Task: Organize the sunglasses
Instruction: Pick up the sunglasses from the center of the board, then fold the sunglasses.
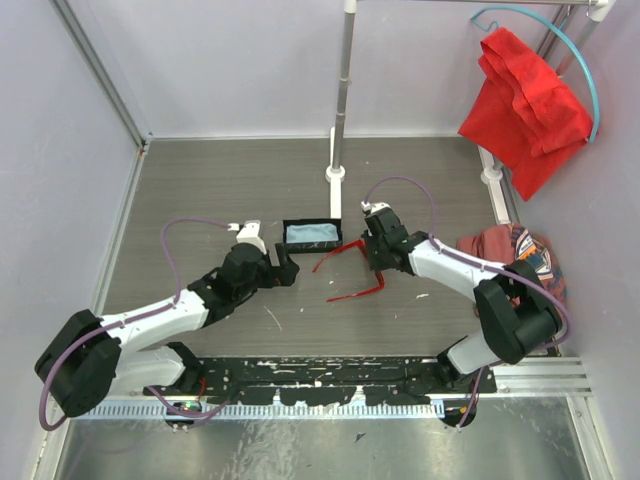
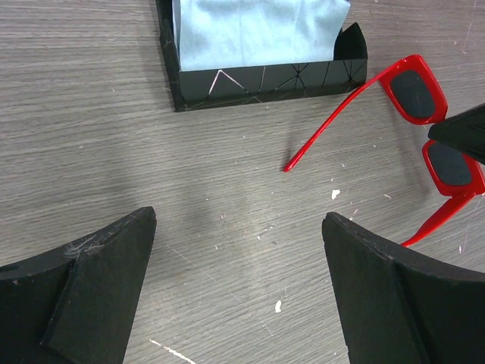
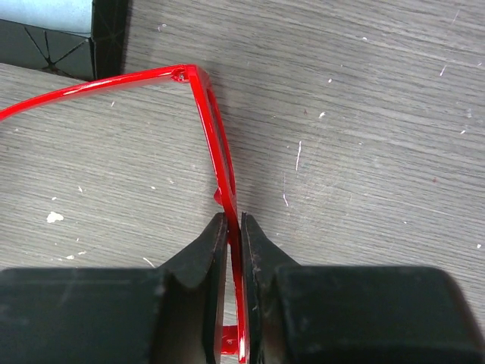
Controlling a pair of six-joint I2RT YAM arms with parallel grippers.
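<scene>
The sunglasses [image 1: 358,296] rest on the grey table right of centre, with a thin red frame, dark lenses [image 2: 413,89] and both slim arms spread open toward the left. My right gripper [image 1: 378,262] comes down on their front. In the right wrist view its jaws are pinched on the red frame [image 3: 216,136], and the right gripper [image 3: 233,220] stands shut on it. My left gripper [image 1: 290,268] hovers just left of the glasses, near the case. Only bare table lies between the wide-open fingers of this left gripper [image 2: 239,220].
An open black case [image 1: 312,248] with a pale blue cloth [image 1: 311,235] inside sits just beyond the glasses. A metal pole [image 1: 340,100] rises behind it. A red rag [image 1: 525,100] hangs at the back right. A patterned bundle [image 1: 525,255] lies by the right arm.
</scene>
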